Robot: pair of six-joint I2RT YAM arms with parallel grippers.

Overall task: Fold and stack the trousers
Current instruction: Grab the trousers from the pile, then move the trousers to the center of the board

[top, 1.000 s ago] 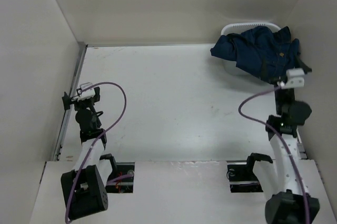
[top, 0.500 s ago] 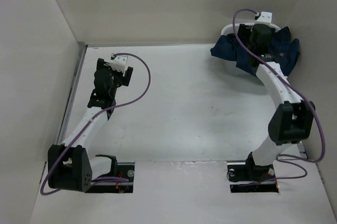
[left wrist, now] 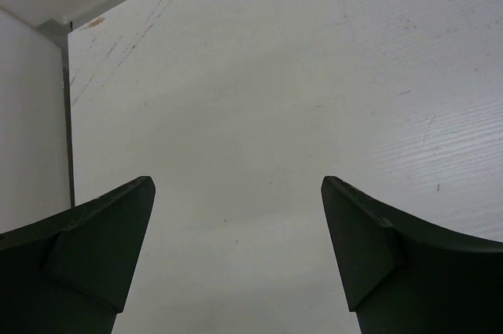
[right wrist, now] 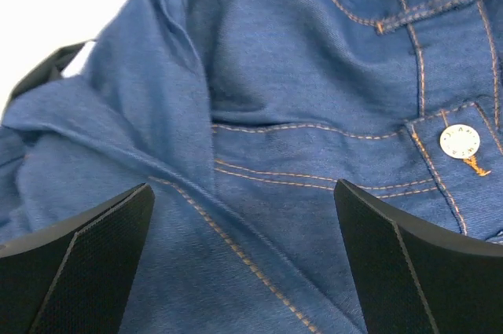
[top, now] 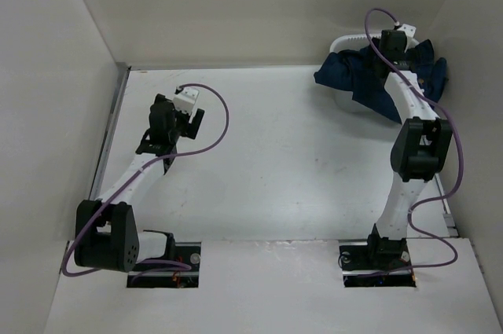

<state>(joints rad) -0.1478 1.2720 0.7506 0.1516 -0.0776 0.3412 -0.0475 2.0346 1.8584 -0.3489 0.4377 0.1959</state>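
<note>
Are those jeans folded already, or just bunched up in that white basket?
Bunched up, not folded. The trousers lie in a crumpled heap spilling over the white basket, with loose creases visible up close.

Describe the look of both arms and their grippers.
The left arm and right arm have white links with black joints and bases; a purple cable loops along each. The left gripper and right gripper each have two dark, wedge-shaped fingers.

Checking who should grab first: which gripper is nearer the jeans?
Right. The right gripper hangs open directly over the jeans heaped in the white basket; the left gripper is open above bare table, well off to the left.
</note>
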